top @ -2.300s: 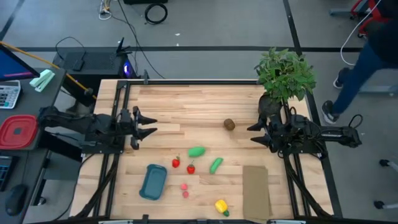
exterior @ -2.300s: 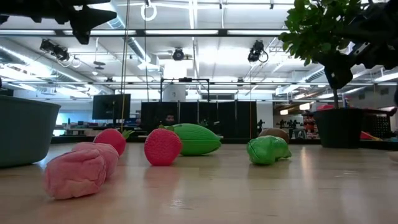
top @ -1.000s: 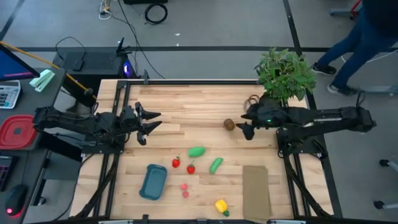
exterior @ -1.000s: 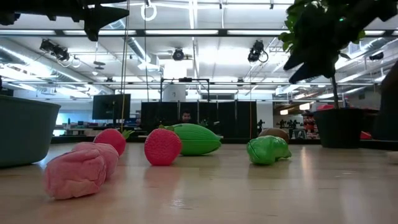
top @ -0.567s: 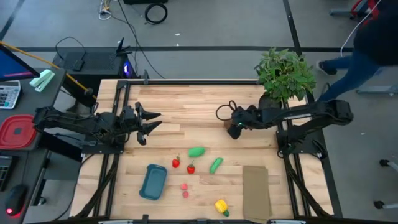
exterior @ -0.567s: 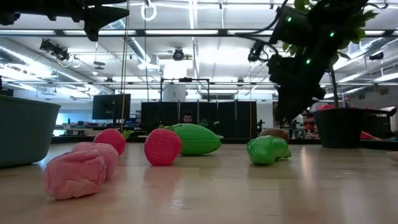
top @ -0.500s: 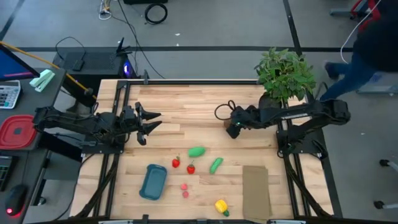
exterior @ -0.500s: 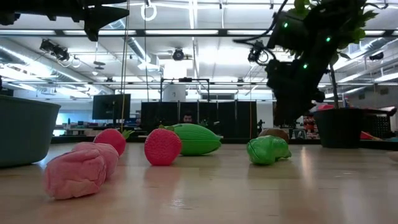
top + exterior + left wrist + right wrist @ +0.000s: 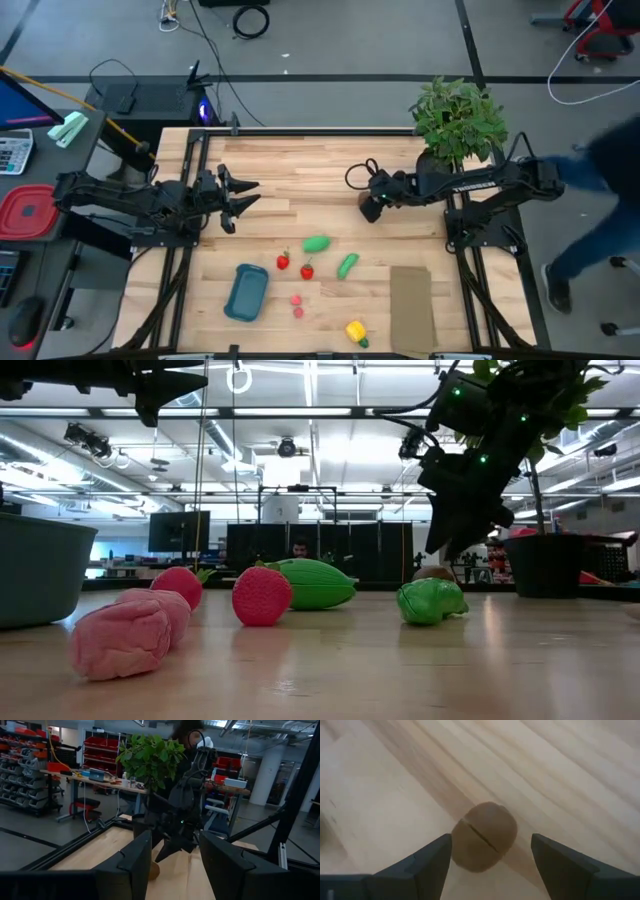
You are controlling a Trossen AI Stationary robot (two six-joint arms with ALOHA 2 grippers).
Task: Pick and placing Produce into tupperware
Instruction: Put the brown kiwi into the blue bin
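Nearest the worktop's (image 9: 300,170) front edge, the blue-teal tupperware (image 9: 246,292) lies just left of the pink, red, green and yellow produce (image 9: 317,243). Farther back, near the potted plant (image 9: 457,122), the right pincer (image 9: 369,205) hangs spread wide directly over the brown round piece (image 9: 484,836), not touching it. Well left of the plant, the left pincer (image 9: 240,197) waits partly open, holding nothing.
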